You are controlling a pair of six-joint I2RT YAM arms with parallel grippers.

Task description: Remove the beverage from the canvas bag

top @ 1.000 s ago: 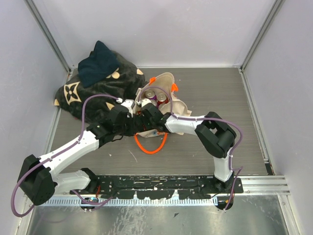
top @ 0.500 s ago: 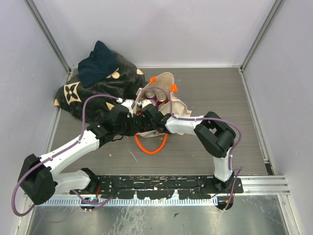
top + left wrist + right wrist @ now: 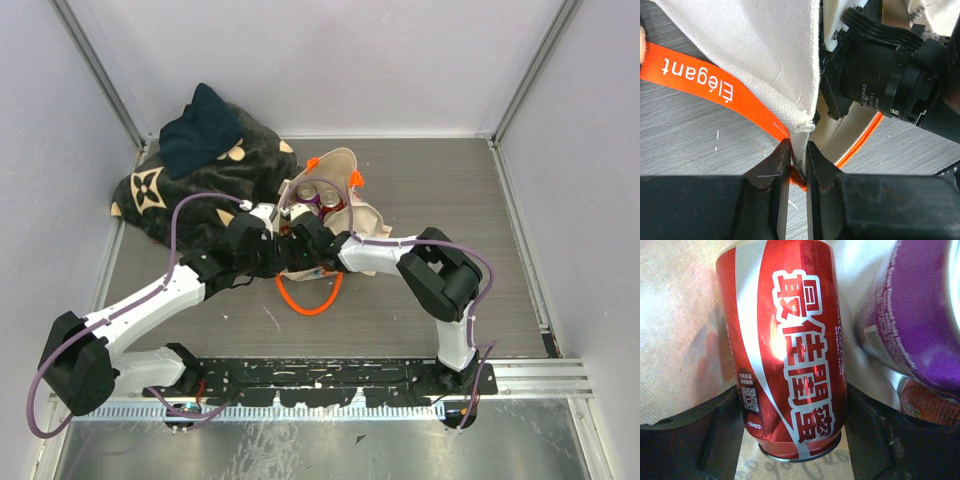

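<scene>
The beige canvas bag (image 3: 340, 165) lies in the middle of the table with its mouth open upward, and can tops (image 3: 318, 195) show inside. My left gripper (image 3: 282, 250) is shut on the bag's near rim (image 3: 799, 127), where the orange strap (image 3: 695, 75) is sewn on. My right gripper (image 3: 300, 218) reaches inside the bag. In the right wrist view its fingers (image 3: 725, 425) press both sides of a red cola can (image 3: 785, 350). A purple can (image 3: 920, 315) lies just right of it, with part of another red can (image 3: 925, 402) below.
A dark floral blanket (image 3: 200, 185) with a navy cloth (image 3: 200, 130) on top is heaped at the back left, touching the bag. The bag's orange handle loop (image 3: 310, 297) lies on the table in front. Enclosure walls stand on three sides.
</scene>
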